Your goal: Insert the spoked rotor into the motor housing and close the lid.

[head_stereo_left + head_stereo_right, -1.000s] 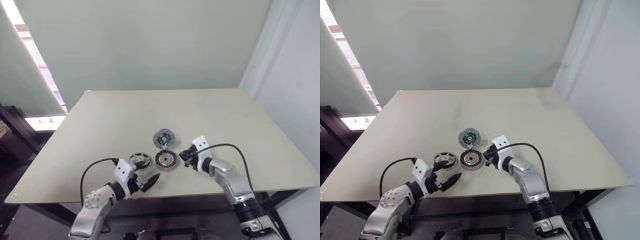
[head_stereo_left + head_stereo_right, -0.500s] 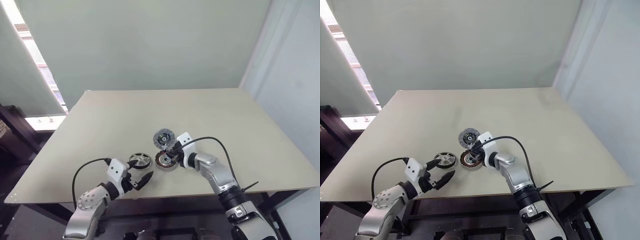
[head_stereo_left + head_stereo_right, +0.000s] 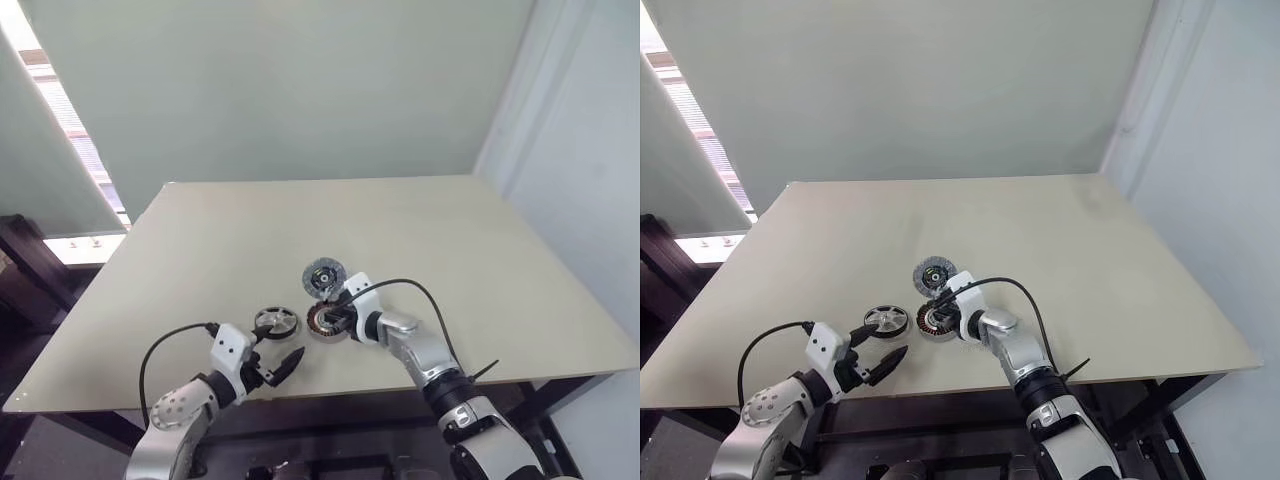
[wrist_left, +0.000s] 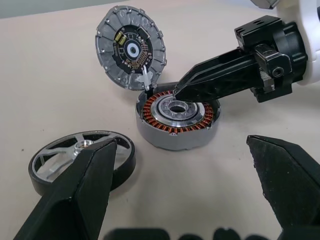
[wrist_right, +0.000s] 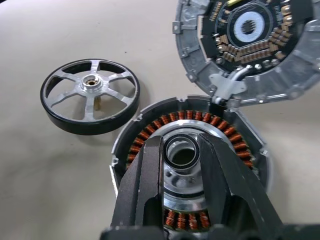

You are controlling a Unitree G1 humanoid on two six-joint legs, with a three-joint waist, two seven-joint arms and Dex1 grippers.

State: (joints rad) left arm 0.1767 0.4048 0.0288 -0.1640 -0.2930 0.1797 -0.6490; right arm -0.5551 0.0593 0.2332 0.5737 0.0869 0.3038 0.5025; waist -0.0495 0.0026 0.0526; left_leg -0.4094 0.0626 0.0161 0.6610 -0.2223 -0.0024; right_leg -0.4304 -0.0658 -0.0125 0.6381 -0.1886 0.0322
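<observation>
Copper-wound round motor housing (image 4: pixel 176 119) sits mid-desk beside the black-rimmed spoked rotor (image 4: pixel 82 158) while our right fingers (image 5: pixel 157 165) hover above its hub and our left fingers (image 4: pixel 85 190) gape; misalignment could jam it

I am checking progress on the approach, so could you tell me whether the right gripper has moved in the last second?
Yes. The right gripper has swung to the robot's left, from beside the motor housing to over it.
</observation>
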